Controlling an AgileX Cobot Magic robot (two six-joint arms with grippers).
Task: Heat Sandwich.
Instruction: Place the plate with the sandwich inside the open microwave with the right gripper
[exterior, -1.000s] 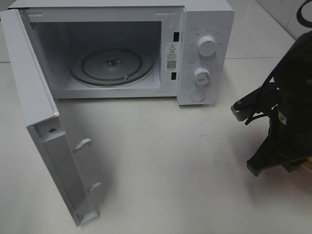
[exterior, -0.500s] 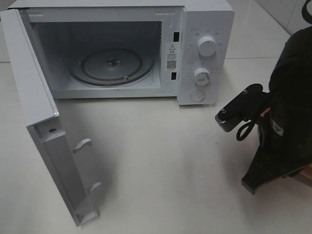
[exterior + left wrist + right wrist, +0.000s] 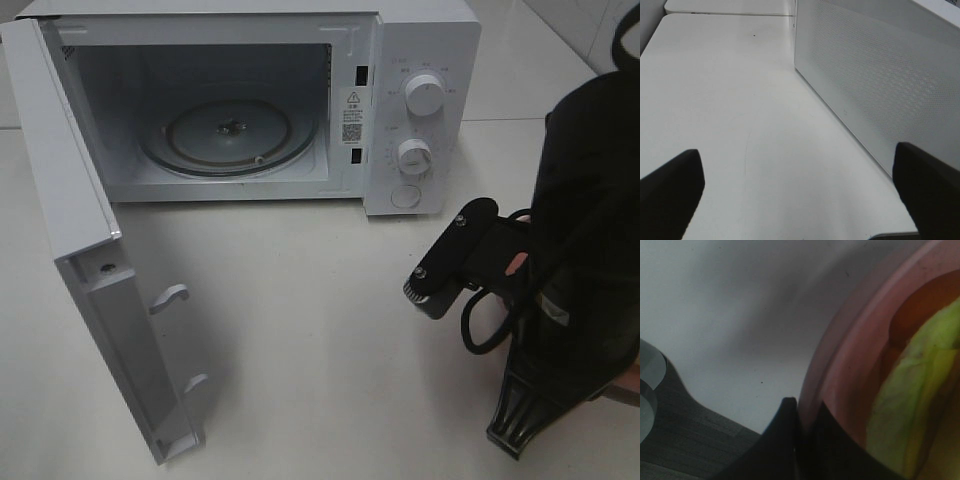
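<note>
The sandwich (image 3: 912, 390) shows its yellow-green lettuce and a reddish-brown layer in the right wrist view, lying on a round pink plate (image 3: 840, 385). My right gripper (image 3: 797, 437) is shut on that plate's rim, one dark finger on each side of it. From above, the black right arm (image 3: 585, 250) hides the sandwich, and only a pinkish sliver of plate (image 3: 630, 380) peeks out at the right edge. My left gripper (image 3: 800, 200) is open and empty, its fingertips (image 3: 670, 190) far apart low over the table beside the outer face of the microwave's open door.
The white microwave (image 3: 420, 60) stands at the back of the table with its door (image 3: 85, 250) swung wide open to the left. A glass turntable (image 3: 228, 135) lies inside the cavity. Two dials (image 3: 424, 95) are on its right panel. White tabletop (image 3: 320, 330) lies in front.
The right arm has moved left and toward the table's middle, now covering more of the right side of the high view. The left gripper and the microwave have not moved.
</note>
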